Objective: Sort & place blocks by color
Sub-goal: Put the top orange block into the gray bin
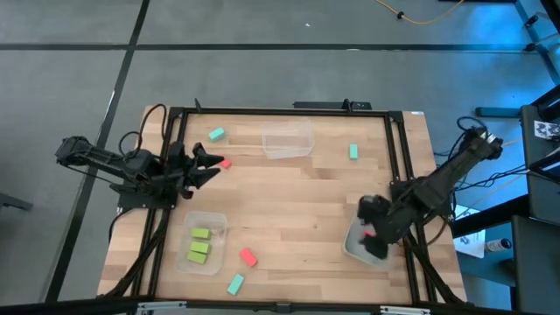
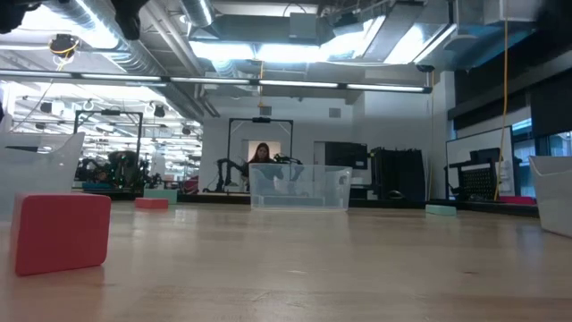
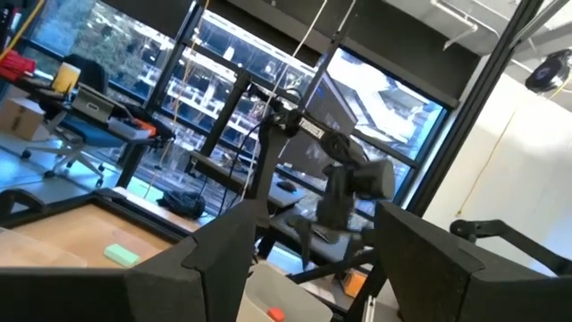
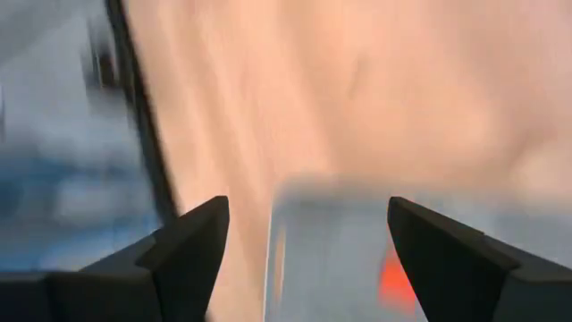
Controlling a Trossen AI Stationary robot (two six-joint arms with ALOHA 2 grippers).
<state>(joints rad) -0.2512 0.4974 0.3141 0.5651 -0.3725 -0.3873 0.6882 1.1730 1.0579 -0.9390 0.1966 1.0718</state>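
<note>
Right pincer: the right pincer hangs over the tub at the right front; its fingers stand wide apart with nothing between them, and a red-pink block shows in the tub below it.
Left pincer: the left pincer waits high at the left edge of the surface, fingers spread, with another red-pink block below.
Green blocks: three lime green blocks lie together in the tub at the left front; this colour looks finished, I judge.
Blocks not sorted: one red-pink block and one teal block lie near the front edge; a teal block at the far left and a teal block at the far right.
Empty tub: the clear tub at the far side holds no block that I can see.
Risk: the right pincer is well above the tub wall, but if it comes down it could catch the rim and drag the light tub.
Risk for left arm: the block below its fingers may be pushed away instead of gripped, if the fingers come down on it off-centre.
In the way: the front blocks lie near the green tub, so a reach there may knock its wall.
</note>
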